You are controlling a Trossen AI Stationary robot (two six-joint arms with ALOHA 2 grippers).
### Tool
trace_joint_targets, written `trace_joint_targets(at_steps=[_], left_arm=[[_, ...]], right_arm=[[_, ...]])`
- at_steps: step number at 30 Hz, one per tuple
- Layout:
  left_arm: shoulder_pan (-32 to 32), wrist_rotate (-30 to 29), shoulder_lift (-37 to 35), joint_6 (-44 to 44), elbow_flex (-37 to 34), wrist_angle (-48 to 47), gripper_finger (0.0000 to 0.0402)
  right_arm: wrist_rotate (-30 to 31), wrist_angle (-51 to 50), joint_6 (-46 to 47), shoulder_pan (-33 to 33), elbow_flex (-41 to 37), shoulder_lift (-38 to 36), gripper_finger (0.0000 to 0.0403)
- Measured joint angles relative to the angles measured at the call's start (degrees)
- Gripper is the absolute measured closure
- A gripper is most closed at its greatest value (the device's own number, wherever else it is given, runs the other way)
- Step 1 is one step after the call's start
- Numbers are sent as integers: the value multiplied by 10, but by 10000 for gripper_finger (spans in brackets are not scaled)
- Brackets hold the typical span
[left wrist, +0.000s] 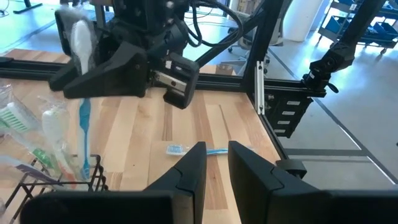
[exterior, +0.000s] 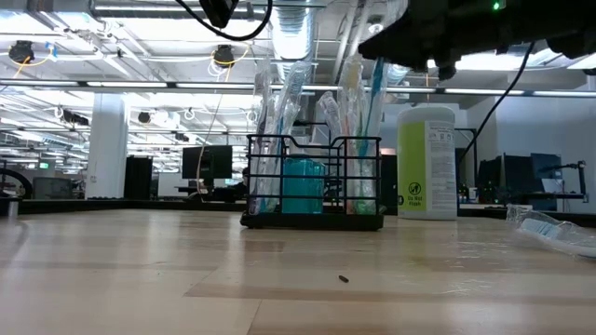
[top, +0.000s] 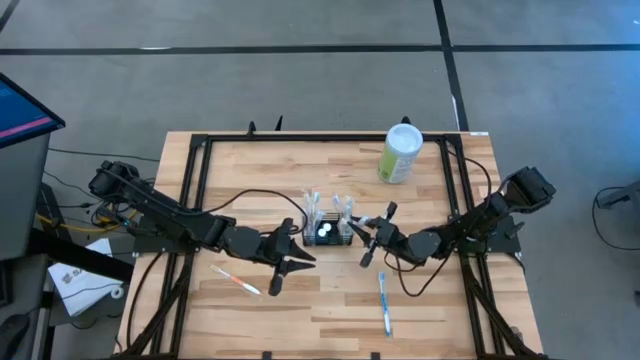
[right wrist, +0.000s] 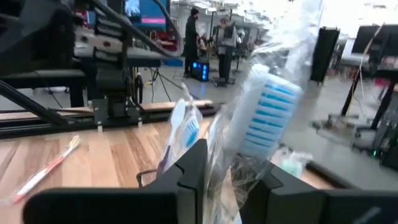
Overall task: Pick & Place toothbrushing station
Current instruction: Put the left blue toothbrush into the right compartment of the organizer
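Note:
The toothbrushing station point(top: 328, 232) is a black wire caddy at the table's middle, holding several wrapped toothbrushes upright and a teal thing point(exterior: 303, 186). My right gripper point(right wrist: 230, 177) stands just right of it, above its rim, shut on a clear-wrapped toothbrush with a blue handle point(left wrist: 84, 127) and a blue-and-white head point(right wrist: 264, 115). My left gripper point(left wrist: 217, 155) hovers near the caddy's near-left corner point(top: 300, 258). It is open by a narrow gap, with nothing between its fingers. My right gripper pinches the wrapped toothbrush between its two fingers, on the crinkled wrapper just below the head point(right wrist: 239, 168). The fingers come level from the table's right and lie across the brush. The brush stands about upright, its handle point(exterior: 377, 121) reaching down into the caddy's right end.
A pale-green canister with a white lid point(top: 401, 153) stands at the far right. A wrapped blue toothbrush point(top: 384, 303) lies near the front edge, right of centre. A white and orange-red one point(top: 237, 280) lies front left. Black frame rails point(top: 200, 180) border the table.

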Motion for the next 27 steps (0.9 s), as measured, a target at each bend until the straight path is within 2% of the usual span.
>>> trace_joint_targets(at_steps=[3, 10, 17, 23, 27], left_arm=[[0, 0, 0, 0, 0, 1, 340], [0, 0, 0, 0, 0, 1, 340], [0, -21, 0, 0, 0, 5, 340], [0, -22, 0, 0, 0, 5, 340], [0, -22, 0, 0, 0, 6, 340]], right_arm=[[0, -46, 55, -8, 0, 0, 359], [-6, -63, 78, -7, 0, 0, 395], [-29, -87, 109, -21, 0, 4, 383], [-78, -98, 128, -44, 0, 4, 396], [-82, -123, 153, -52, 0, 3, 382]])
